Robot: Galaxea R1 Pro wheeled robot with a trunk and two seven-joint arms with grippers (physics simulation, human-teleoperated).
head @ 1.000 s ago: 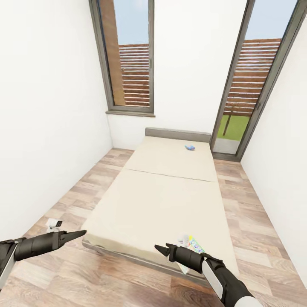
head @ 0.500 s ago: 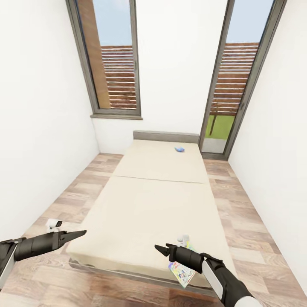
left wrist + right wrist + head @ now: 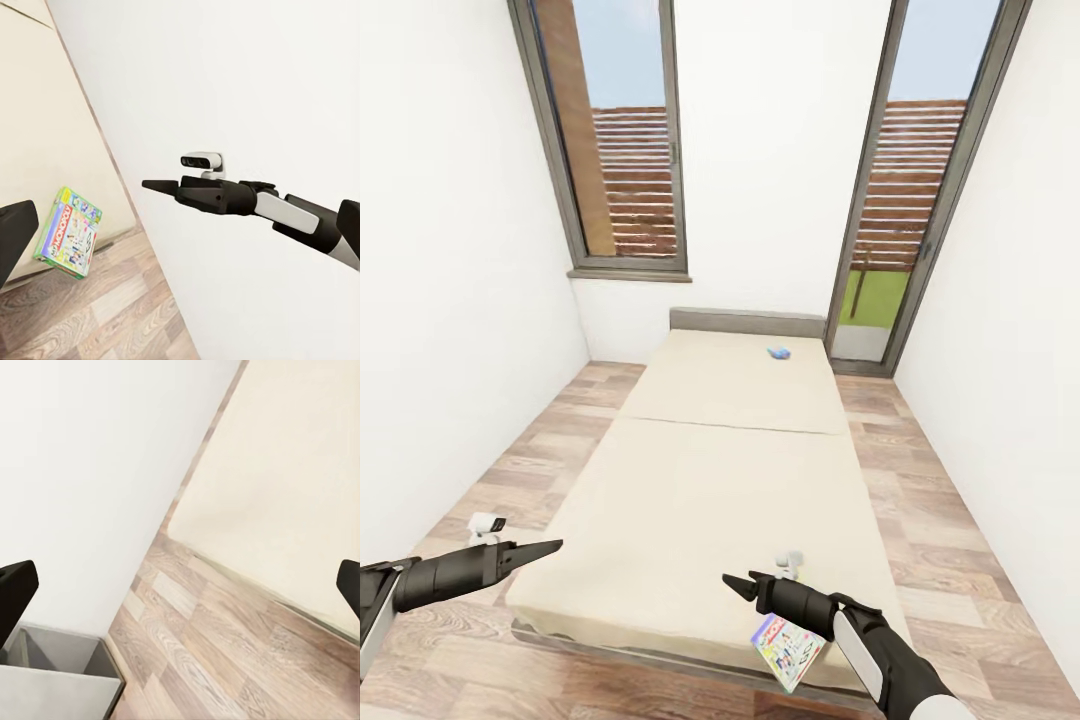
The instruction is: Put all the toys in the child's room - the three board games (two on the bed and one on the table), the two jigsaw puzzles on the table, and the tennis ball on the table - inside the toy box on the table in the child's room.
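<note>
- From the head view: the bed (image 3: 710, 470), a flat cream mattress with a seam across its middle on a grey frame, takes up the room's centre over a wood-plank floor (image 3: 960, 540). Monopoly box (image 3: 788, 650), flat with a glossy printed lid, sits at the near right corner, partly past the edge. Small blue box (image 3: 779, 352) lies far off by the headboard.
- Left gripper (image 3: 545, 548) and right gripper (image 3: 735, 585) hover low, dark tapered fingers; can't tell how wide from the head view.
- Left wrist view: same Monopoly box (image 3: 69, 233) on the mattress edge, right gripper (image 3: 154, 184) is wide open, empty.
- Right wrist view: bare mattress (image 3: 292, 487), planks, and a grey bin (image 3: 52, 675) corner by the white wall.
</note>
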